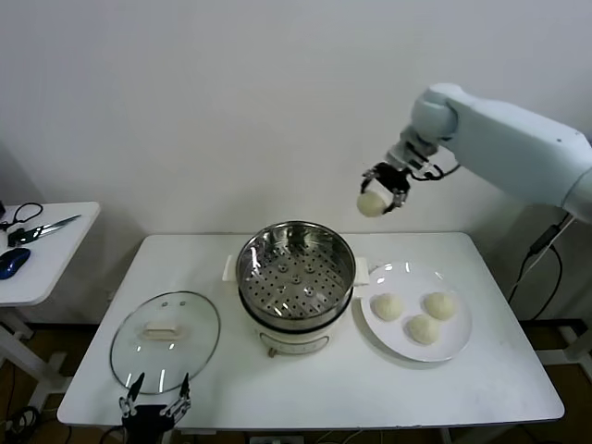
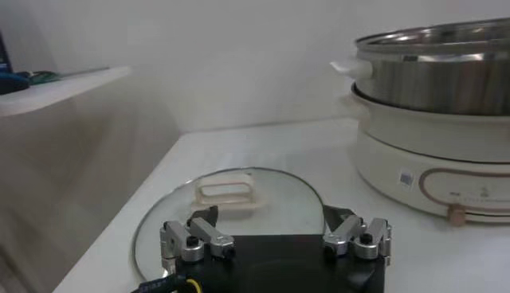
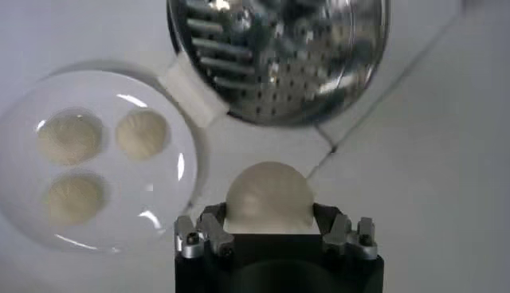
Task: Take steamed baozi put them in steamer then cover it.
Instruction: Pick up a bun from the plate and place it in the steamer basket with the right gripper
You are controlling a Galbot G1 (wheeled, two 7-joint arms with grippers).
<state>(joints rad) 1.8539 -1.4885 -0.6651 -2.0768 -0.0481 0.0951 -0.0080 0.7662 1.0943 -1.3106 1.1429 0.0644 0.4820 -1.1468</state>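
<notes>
Looking from the head: right gripper (image 1: 381, 196), jaws closed on a soft, light baozi (image 1: 373, 203), hangs at 2 o'clock above the empty steamer (image 1: 296, 274); squeeze gently.

Left wrist: left gripper (image 2: 275, 239), jaws wide, empty, by the cover (image 2: 231, 209).

Right wrist: three buns (image 3: 70, 137) wait on the plate (image 3: 171, 203).

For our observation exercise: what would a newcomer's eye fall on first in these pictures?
First, the right gripper raised high above the table, jaws shut on a baozi. Next, the shiny open steamer at the table's centre, with the glass cover lying to its left and three baozi on a white plate to its right.
</notes>
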